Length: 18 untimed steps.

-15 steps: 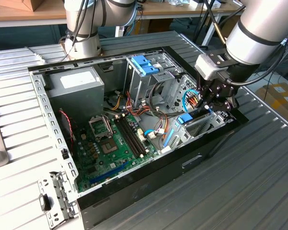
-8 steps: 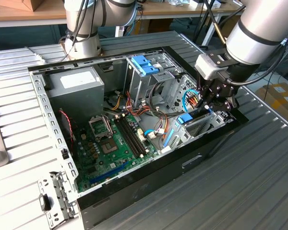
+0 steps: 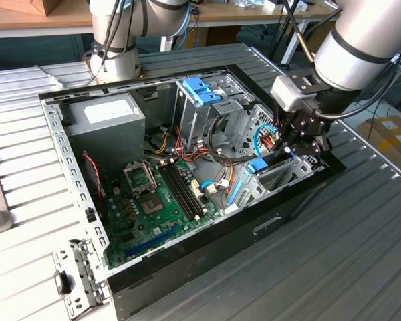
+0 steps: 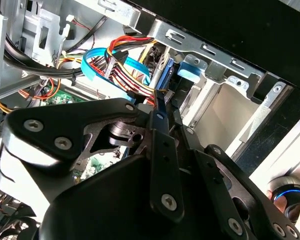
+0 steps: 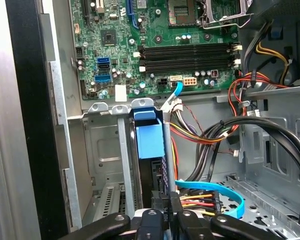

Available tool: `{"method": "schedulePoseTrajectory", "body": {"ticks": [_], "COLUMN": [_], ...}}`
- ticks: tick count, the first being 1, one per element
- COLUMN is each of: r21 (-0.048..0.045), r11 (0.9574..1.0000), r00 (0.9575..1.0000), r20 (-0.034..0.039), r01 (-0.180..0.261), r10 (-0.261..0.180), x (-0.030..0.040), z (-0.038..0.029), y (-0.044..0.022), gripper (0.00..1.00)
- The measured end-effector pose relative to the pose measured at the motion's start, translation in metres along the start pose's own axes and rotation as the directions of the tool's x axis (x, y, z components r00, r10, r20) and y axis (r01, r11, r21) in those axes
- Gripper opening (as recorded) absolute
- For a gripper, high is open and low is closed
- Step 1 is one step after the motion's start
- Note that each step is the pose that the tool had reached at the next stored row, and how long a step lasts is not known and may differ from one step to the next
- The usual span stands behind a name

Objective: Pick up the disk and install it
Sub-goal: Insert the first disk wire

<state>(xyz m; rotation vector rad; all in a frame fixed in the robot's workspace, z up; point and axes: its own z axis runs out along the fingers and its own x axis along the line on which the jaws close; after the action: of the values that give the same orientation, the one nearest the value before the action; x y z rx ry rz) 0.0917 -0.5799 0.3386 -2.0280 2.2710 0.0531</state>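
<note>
The disk (image 5: 150,150) stands on edge in the drive bay (image 3: 281,175) at the exterior view's right of the case (image 3: 207,234), long axis running into the bay. The gripper (image 5: 165,217) is closed on the disk's rear end.

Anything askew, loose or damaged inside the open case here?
Nothing stands out. The disk stands on edge in its metal bay with the end effector at its end; the loose cables beside it look intact, as does the motherboard.
</note>
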Motion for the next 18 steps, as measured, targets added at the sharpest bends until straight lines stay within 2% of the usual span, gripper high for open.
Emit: {"method": "schedulePoseTrajectory", "body": {"ticks": [4,18], "r21": [-0.0023,-0.0024], "r11": [1.0000,1.0000], "r00": [1.0000,1.0000], "r20": [0.0003,0.0006], "r01": [0.000,0.000], "r10": [0.000,0.000], "x": [0.0004,0.0001], "z": [0.0039,0.0014], "y": [0.0001,-0.0003], "gripper": [0.17,0.17]}}
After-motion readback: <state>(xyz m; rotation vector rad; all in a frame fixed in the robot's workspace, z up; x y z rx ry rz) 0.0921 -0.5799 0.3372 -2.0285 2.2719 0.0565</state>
